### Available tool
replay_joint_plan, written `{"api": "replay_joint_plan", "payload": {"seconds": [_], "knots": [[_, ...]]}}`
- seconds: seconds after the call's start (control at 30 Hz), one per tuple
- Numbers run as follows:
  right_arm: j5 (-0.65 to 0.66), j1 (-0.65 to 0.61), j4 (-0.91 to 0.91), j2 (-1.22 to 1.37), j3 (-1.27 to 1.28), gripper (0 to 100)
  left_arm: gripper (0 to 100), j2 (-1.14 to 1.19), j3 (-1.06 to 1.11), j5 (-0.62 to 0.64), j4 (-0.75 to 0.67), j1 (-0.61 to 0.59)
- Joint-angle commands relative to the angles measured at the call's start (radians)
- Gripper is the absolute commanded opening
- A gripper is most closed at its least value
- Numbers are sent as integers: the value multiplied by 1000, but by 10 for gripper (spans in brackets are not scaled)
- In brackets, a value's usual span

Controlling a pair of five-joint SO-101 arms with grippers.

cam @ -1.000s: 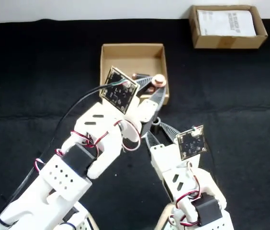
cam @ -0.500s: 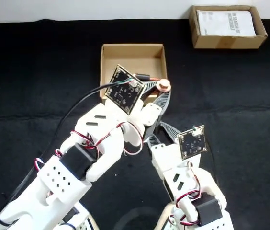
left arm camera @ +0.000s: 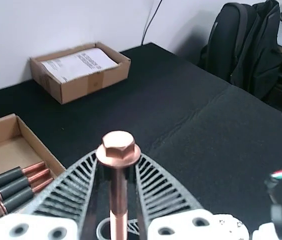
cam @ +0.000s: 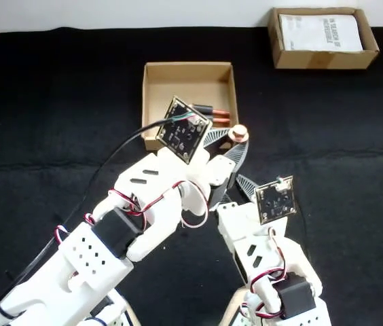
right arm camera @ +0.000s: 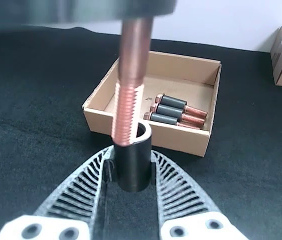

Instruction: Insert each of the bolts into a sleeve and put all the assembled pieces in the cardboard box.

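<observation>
Has swung the copper bolt (left arm camera: 117, 150), clamped upright in the left gripper's (left arm camera: 117, 164) fingers, back from over the cardboard box (cam: 186, 65) in the past second. Now hangs its threaded tip at the mouth of the black sleeve (right arm camera: 132, 165), pinched in the right gripper's (right arm camera: 132, 152) fingers. Looks ready for insertion. Three assembled pieces (right arm camera: 176, 111) already in the box.
</observation>
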Motion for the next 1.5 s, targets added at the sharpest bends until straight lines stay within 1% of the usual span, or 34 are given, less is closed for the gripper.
{"api": "replay_joint_plan", "payload": {"seconds": [0.0, 0.17, 0.23, 0.33, 0.5, 0.77, 0.93, 1.13, 1.47], "knots": [[-3, 15, -2, -5, -48, 7, 8, 4, -5, 3, -5, 4], [-3, 13, 1, -5, -45, 7, 8, 8, -7, 3, -5, 2], [-3, 12, 1, -5, -45, 7, 8, 8, -8, 3, -28, 1], [-3, 8, 1, -5, -47, 7, 8, 8, -8, 3, -63, -24], [-3, 8, 1, -5, -50, 7, 8, 10, -4, 5, -60, -47], [-2, 12, 1, -4, -44, 7, 8, 8, 107, 11, -66, -42], [-2, 12, -1, 1, -44, 7, 8, 2, 179, 11, -163, -27], [-2, 12, -2, 4, -44, 7, 8, 4, 176, 11, -204, -27], [-3, 10, -4, 4, -42, 7, 8, 8, 124, 11, -199, -33]]}}
